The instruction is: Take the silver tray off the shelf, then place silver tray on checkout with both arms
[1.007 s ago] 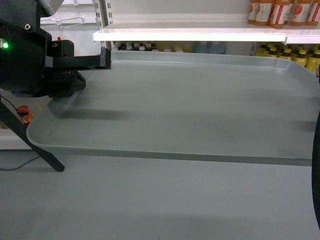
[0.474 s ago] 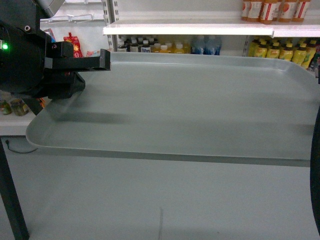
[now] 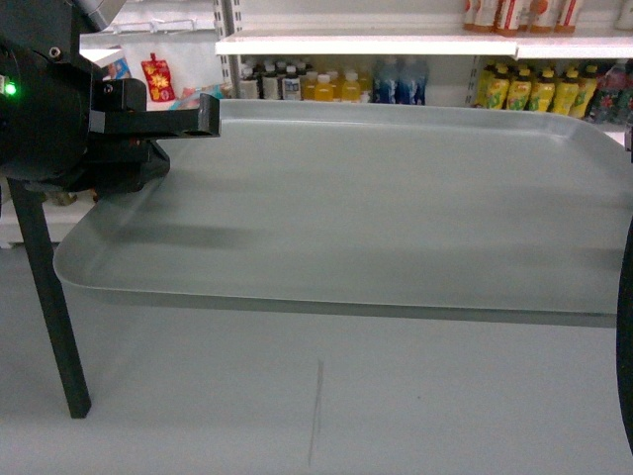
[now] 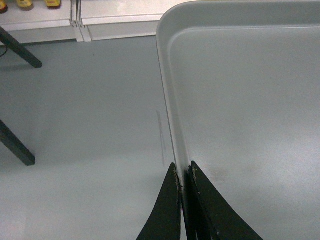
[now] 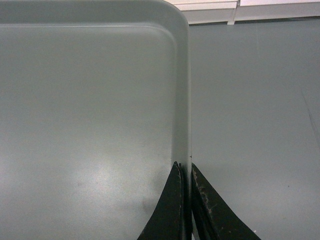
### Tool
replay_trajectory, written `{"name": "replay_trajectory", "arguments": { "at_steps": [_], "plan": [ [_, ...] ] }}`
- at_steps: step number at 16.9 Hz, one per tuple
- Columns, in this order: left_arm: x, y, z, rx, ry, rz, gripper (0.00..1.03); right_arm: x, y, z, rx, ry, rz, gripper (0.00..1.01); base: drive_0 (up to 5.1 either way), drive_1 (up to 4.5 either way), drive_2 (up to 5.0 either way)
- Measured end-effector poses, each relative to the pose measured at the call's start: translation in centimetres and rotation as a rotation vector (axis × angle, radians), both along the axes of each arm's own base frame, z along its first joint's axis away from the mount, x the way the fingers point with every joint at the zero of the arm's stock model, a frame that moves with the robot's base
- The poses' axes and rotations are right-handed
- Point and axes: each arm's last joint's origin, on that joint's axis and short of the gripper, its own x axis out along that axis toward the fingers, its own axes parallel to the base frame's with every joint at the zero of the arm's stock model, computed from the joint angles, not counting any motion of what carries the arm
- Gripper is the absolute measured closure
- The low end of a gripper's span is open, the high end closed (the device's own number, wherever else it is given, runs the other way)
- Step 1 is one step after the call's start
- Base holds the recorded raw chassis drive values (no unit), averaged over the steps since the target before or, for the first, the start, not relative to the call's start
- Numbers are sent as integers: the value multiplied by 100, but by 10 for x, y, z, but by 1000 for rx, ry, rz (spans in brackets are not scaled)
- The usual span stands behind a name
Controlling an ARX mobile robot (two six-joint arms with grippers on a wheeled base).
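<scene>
1. Grey floor, smooth, with a thin dark line mark running across it.
2. Black slanted leg of a stand at left, foot on the floor.
3. Back wall: white store shelving with a row of yellow bottles, dark-capped bottles and blue bottles under it.
4. Red snack packet hanging at upper left.
5. Orange-labelled bottles on top, cut off by the frame edge.
</scene>
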Motion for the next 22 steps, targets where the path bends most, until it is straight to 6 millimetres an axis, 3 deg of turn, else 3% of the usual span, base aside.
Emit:
{"name": "replay_trajectory", "arguments": {
  "at_steps": [9, 22],
  "plan": [
    [0, 0, 0, 2, 3, 0, 100, 0, 0, 0, -1, 4, 0, 99, 4, -420, 429],
    [0, 0, 0, 2, -1, 1, 100, 0, 0, 0, 0, -1, 1, 98, 0, 0, 0]
  ]
}}
